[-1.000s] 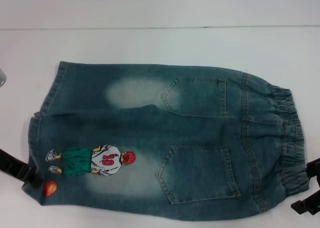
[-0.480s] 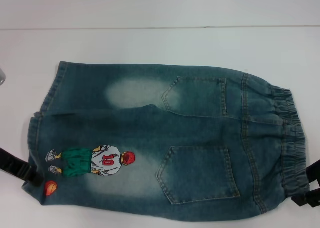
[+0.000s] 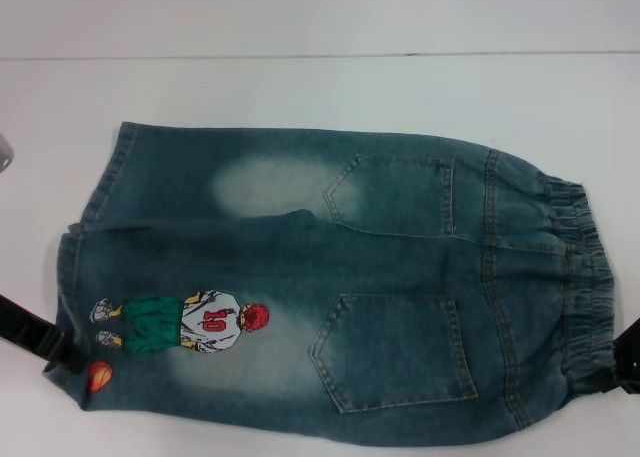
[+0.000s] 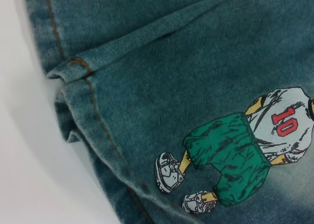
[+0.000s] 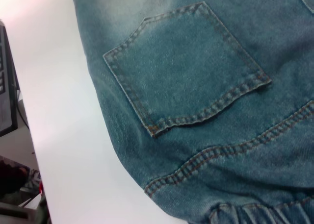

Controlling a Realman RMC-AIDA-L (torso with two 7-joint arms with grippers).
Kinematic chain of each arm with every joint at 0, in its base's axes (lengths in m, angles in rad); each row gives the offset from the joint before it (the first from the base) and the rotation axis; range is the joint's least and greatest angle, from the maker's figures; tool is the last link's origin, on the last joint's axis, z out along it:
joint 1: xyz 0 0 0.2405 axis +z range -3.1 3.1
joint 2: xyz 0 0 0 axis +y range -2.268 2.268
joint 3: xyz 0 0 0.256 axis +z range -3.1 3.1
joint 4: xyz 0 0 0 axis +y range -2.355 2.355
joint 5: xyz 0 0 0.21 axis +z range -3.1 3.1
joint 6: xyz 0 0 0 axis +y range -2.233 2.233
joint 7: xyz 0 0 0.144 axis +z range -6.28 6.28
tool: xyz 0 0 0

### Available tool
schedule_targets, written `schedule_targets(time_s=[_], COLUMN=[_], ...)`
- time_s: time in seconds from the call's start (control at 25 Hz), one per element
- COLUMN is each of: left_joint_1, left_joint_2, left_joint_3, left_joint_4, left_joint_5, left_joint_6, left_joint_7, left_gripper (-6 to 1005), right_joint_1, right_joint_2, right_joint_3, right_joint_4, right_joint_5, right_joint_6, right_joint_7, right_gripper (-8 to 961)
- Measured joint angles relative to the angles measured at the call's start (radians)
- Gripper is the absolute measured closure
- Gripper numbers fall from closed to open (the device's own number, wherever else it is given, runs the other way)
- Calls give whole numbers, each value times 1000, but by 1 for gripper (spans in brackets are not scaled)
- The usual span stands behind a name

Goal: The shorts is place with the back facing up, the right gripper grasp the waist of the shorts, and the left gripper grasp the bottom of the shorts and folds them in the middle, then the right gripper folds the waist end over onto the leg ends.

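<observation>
Both claws at shorts' near corners, left closed, right closing.
Left claw (image 3: pixel 45 345) touching bottom (image 3: pixel 72 277) by orange ball (image 3: pixel 99 377); right claw (image 3: pixel 625 362) just beside waist (image 3: pixel 585 277). Risk: pinching a single layer, shorts (image 3: pixel 330 287) dragging flat on counter (image 3: pixel 300 87), skewed fold. Nothing beyond blocking.

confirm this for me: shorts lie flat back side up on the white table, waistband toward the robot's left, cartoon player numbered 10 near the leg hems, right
Not quite: the head view shows the waistband of the shorts toward the robot's right, not left. The rest holds: back side up on the white table, cartoon player near the leg hems.
</observation>
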Motion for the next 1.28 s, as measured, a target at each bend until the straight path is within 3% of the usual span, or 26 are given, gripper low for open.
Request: schedule_targets(time_s=[0.16, 0.36, 0.8, 1.28], left_joint_1=[1, 12, -6, -18], left_joint_2=[-3, -2, 25, 17], left_joint_3=[0, -10, -102, -96], left_joint_4=[1, 6, 7, -68], left_joint_5=[-2, -86, -194, -281], left_joint_6=[-4, -49, -188, -483], left_joint_7=[17, 40, 68, 119], left_gripper=[914, 912, 908, 903], right_joint_1=[0, -12, -10, 3], right_joint_2=[0, -5, -15, -3], right_joint_3=[1, 48, 139, 168], right_joint_4=[-3, -7, -22, -13], right_joint_5=[9, 76, 243, 323], right_joint_6=[12, 22, 120, 361], right_joint_7=[-6, -54, -73, -30], right_gripper=[875, 902, 897, 891])
